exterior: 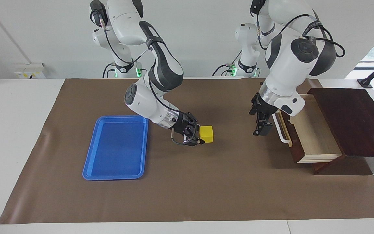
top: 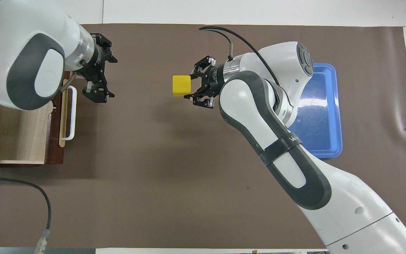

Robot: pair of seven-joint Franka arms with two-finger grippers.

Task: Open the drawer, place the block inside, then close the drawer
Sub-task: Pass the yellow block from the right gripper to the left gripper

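The yellow block [exterior: 207, 134] [top: 181, 85] hangs just above the brown mat near the table's middle, with my right gripper [exterior: 201, 136] [top: 189, 86] shut on it from the tray's side. The drawer [exterior: 315, 133] [top: 19, 141] stands pulled out of the dark brown box [exterior: 352, 120] at the left arm's end, its pale interior bare and its white loop handle [exterior: 280, 130] [top: 69, 114] free. My left gripper [exterior: 261, 127] [top: 105, 80] hovers open over the mat just in front of the handle, apart from it and holding nothing.
A flat blue tray [exterior: 115, 149] [top: 324, 120] lies on the mat toward the right arm's end, with nothing on it. The right arm's forearm reaches over the tray's corner in the overhead view. A black cable [top: 30, 190] hangs from the left arm.
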